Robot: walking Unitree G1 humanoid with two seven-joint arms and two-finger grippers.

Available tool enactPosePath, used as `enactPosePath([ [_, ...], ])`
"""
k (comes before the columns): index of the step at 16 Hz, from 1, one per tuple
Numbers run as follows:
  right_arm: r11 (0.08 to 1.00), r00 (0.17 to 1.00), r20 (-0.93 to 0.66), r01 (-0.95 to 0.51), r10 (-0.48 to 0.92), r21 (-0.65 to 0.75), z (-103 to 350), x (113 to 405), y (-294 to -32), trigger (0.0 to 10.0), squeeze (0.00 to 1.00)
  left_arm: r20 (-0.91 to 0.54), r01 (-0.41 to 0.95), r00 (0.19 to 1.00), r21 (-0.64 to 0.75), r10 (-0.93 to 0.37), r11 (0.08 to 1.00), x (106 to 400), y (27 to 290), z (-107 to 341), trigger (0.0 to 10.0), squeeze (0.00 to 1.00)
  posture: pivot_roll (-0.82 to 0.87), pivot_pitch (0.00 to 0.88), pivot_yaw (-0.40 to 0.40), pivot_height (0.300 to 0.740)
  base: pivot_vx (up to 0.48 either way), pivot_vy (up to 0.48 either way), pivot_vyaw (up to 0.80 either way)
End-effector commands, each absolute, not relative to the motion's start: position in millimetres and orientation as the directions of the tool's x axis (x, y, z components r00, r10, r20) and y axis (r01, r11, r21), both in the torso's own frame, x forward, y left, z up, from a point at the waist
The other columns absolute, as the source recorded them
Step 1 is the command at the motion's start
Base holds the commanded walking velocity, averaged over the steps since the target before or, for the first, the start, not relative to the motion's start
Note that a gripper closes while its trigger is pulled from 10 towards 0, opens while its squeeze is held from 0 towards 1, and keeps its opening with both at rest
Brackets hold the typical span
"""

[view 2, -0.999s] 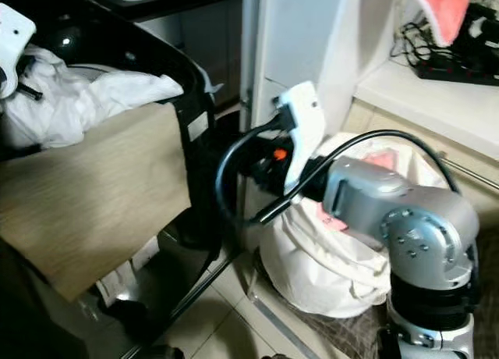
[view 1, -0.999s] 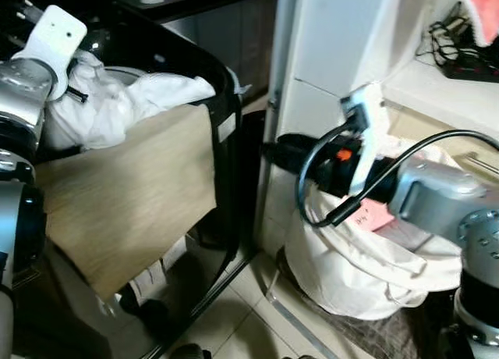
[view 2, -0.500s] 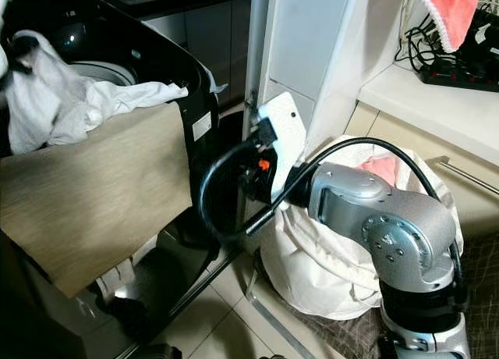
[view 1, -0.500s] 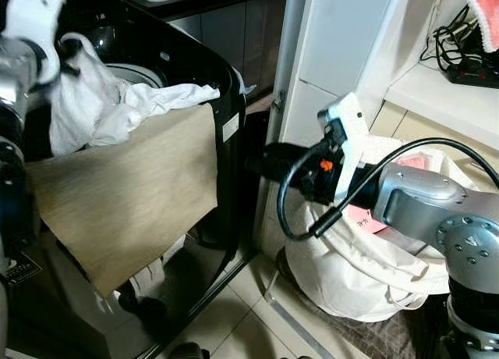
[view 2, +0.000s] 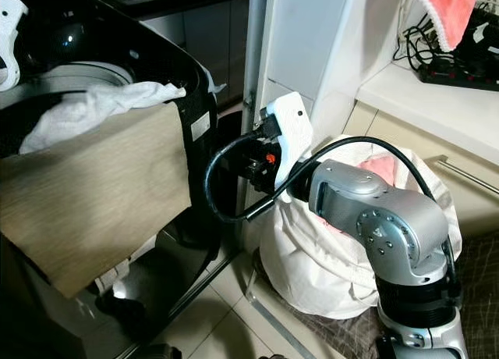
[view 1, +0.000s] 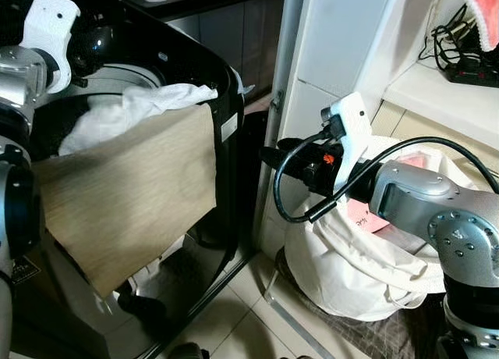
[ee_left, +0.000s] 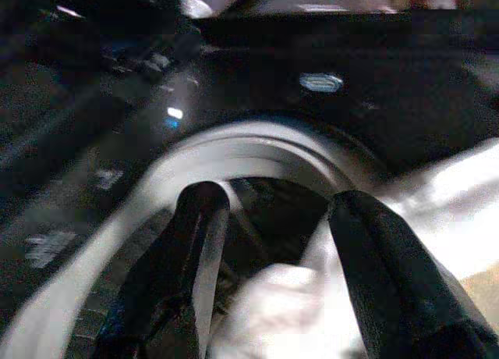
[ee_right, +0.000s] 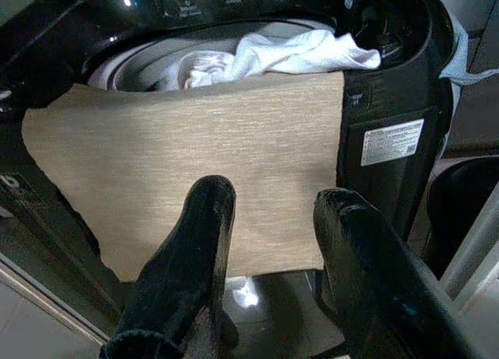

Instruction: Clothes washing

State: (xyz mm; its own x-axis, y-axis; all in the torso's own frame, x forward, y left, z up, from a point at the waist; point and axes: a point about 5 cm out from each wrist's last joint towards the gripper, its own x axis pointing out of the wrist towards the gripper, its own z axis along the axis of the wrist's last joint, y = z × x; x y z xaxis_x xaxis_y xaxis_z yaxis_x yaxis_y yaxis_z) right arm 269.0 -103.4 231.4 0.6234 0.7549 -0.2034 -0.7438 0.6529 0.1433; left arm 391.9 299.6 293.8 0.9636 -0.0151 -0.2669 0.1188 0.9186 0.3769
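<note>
Laundry day: left gripper (ee_left: 269, 218), jaws released, hovers above the black top-loading washing machine (view 1: 199, 58); crumpled white cloth (view 1: 140, 109) lies below them on its rim. Right gripper (ee_right: 269, 218), released, faces the hanging tan sheet (ee_right: 203, 152).

white cabinet (view 1: 343, 39), tiled floor (view 1: 249, 328), counter (view 1: 444, 94)

Head stereo pair down on the washing machine (view 1: 156, 62); wrist cameras close toward its drum (ee_right: 156, 55).
</note>
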Motion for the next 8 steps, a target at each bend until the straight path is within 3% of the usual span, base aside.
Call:
enactPosePath([
  [1,0.666,0.633,-0.224,-0.735,0.741,0.125,230.8,270.4,-104.8,10.0,0.0,-0.398,0.258,0.914,0.419,-0.079,0.871,386.6,301.7,283.9,10.0,0.0,-0.1,0.0,0.001,0.74,0.0,0.0,0.0],
  [4,0.713,0.689,-0.189,-0.691,0.7,0.119,233.7,277.2,-108.1,10.0,0.0,-0.182,0.057,0.983,0.352,0.009,0.934,390.8,304.5,303.8,10.0,0.0,-0.1,0.0,0.004,0.74,0.0,0.0,0.0],
  [5,0.809,0.799,-0.136,-0.585,0.586,0.054,237.8,288.7,-116.7,10.0,0.0,-0.049,-0.027,0.998,0.193,0.037,0.981,393.9,300.9,314.0,10.0,0.0,-0.1,0.0,0.009,0.74,0.0,0.0,0.0],
  [7,0.904,0.905,-0.02,-0.426,0.425,-0.033,243.0,297.7,-129.1,10.0,0.0,-0.003,0.016,1.0,-0.026,-0.016,1.0,400.8,282.3,312.6,10.0,0.0,-0.1,0.0,0.007,0.74,0.0,0.0,0.0],
  [8,0.934,0.937,0.013,-0.348,0.35,-0.08,242.8,298.8,-137.0,10.0,0.0,-0.059,0.096,0.993,-0.08,-0.101,0.992,405.9,258.6,301.6,10.0,0.0,-0.09,0.0,0.004,0.74,0.0,0.0,0.0],
])
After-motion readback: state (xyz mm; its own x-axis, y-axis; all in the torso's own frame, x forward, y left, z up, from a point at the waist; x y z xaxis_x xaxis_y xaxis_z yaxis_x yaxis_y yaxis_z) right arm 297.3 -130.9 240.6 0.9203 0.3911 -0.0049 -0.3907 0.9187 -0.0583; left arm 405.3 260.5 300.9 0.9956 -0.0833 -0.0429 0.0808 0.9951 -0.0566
